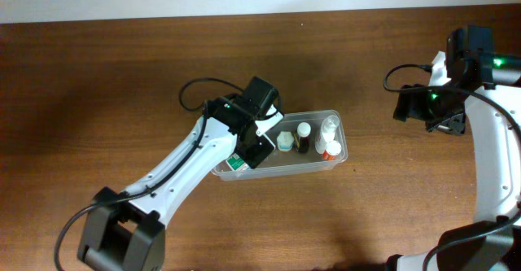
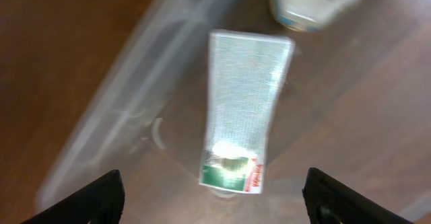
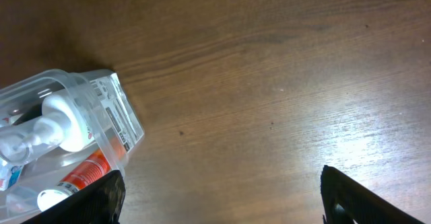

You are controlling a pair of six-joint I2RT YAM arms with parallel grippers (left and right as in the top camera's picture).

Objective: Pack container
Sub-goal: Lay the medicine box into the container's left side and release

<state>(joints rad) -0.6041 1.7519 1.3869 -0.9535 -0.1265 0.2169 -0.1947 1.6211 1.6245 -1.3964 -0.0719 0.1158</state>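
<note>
The clear plastic container [image 1: 337, 145] sits mid-table. Inside it lie a white packet with a green and red end [image 2: 241, 109], a pale round jar [image 1: 285, 141], a dark bottle [image 1: 304, 137], a clear pump bottle [image 1: 329, 128] and a white and orange tube [image 1: 331, 150]. My left gripper [image 2: 214, 197] is open and empty, hovering over the container's left end, above the packet. My right gripper [image 3: 222, 197] is open and empty over bare table, right of the container [image 3: 118, 126].
The packet's green end also shows in the overhead view [image 1: 237, 163]. The pump bottle [image 3: 47, 126] and tube [image 3: 71, 180] show through the container wall in the right wrist view. Brown wooden table [image 1: 98, 84] all around; a pale wall strip at the far edge.
</note>
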